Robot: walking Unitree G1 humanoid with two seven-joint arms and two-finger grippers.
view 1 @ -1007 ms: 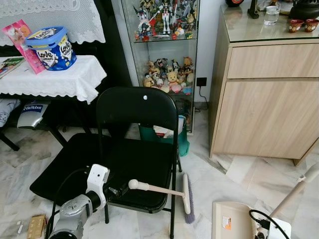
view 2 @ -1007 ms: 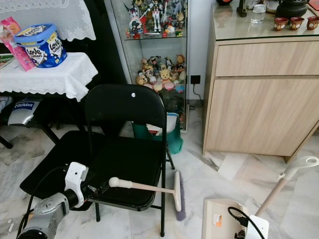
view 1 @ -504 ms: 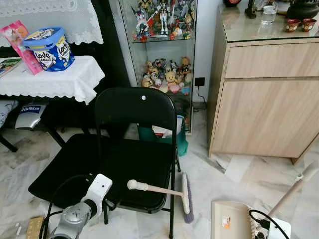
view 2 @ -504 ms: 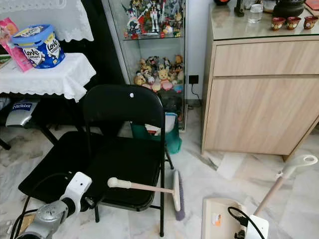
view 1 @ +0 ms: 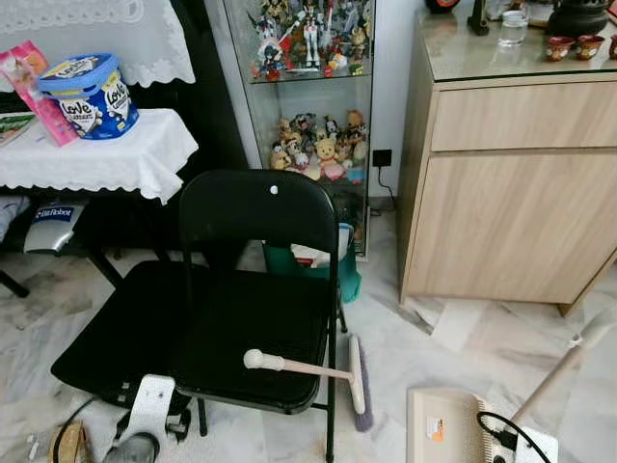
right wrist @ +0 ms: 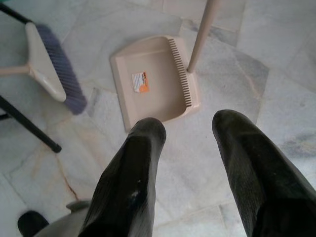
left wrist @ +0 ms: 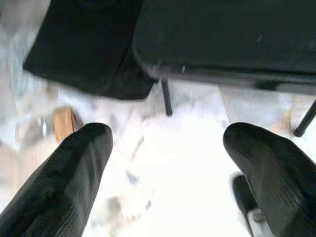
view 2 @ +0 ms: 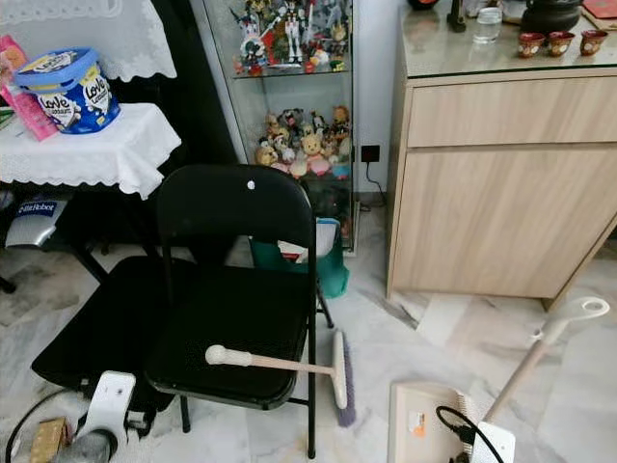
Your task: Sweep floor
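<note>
The broom leans on the black chair — its head on the floor beside the dustpan. Left tool and right tool both spread, released.

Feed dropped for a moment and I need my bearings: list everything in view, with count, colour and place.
Folding chair: one, black, centre, on the marble floor.
Broom: one, beige with purple bristles, handle end lying on the chair seat, head on the floor.
Dustpan: one, beige, upright handle, floor at right.
Cabinet: one, light wood, right.
Display case: one, glass, figurines inside, behind the chair.
Bin: one, green, behind the chair.
Tub: one, blue, on the white-clothed table, left.
Small box: one, tan, floor near the chair.
Left claw: open, low over the floor by the chair's front leg.
Right claw: open, above the dustpan.
</note>
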